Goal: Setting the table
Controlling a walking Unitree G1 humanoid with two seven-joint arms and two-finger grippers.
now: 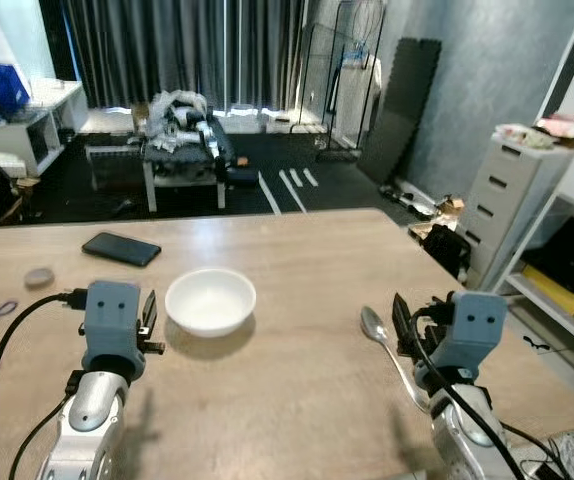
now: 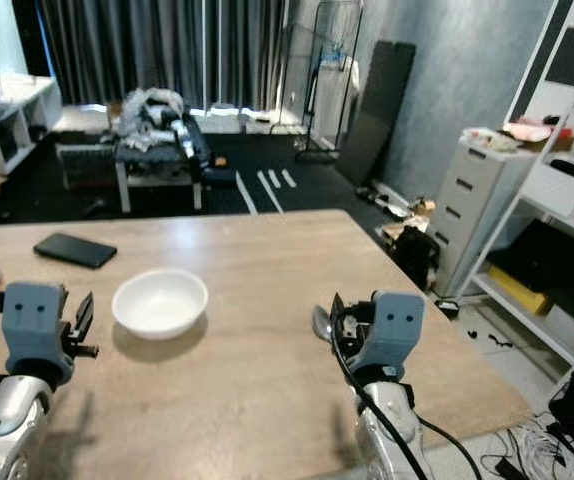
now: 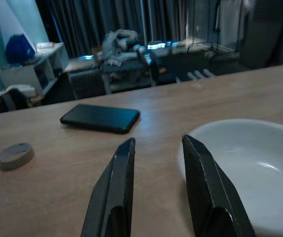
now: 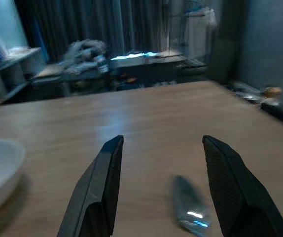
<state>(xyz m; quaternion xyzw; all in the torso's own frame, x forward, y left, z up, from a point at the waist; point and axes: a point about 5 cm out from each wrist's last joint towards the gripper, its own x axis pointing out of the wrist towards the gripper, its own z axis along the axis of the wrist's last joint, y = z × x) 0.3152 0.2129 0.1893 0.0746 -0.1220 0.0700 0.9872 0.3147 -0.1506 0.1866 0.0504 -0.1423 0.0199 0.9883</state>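
Pale wood grain runs across the worktop [image 1: 297, 250], and both grippers hover low over its near edge. The left gripper [image 3: 156, 148] sits just to the left of the white bowl [image 1: 210, 299], its two black fingers parted with nothing between them; the left wrist view shows the bowl's rim just beside one finger. The right gripper [image 4: 162, 143] is well to the right of the bowl, fingers spread wide and empty. A metal spoon [image 1: 381, 338] lies on the wood right of the bowl, its bowl end pointing away from the robot; in the right wrist view the spoon [image 4: 190, 207] lies between and below the open fingers, blurred, not touched by either.

Beyond the bowl and to its left, a black phone [image 1: 120, 248] lies flat, face dark. Left of the bowl, near the worktop's edge, is a small grey tape ring [image 3: 16, 153], which the left wrist view shows as a hollow roll while the head views give only a flat grey disc.

Far behind the bowl, past the worktop, a low table [image 1: 185, 165] piled with clutter stands before dark curtains [image 1: 177, 45]. To the right stands a pale drawer unit [image 1: 507, 205] beside white shelving. No writing or brand can be read anywhere.
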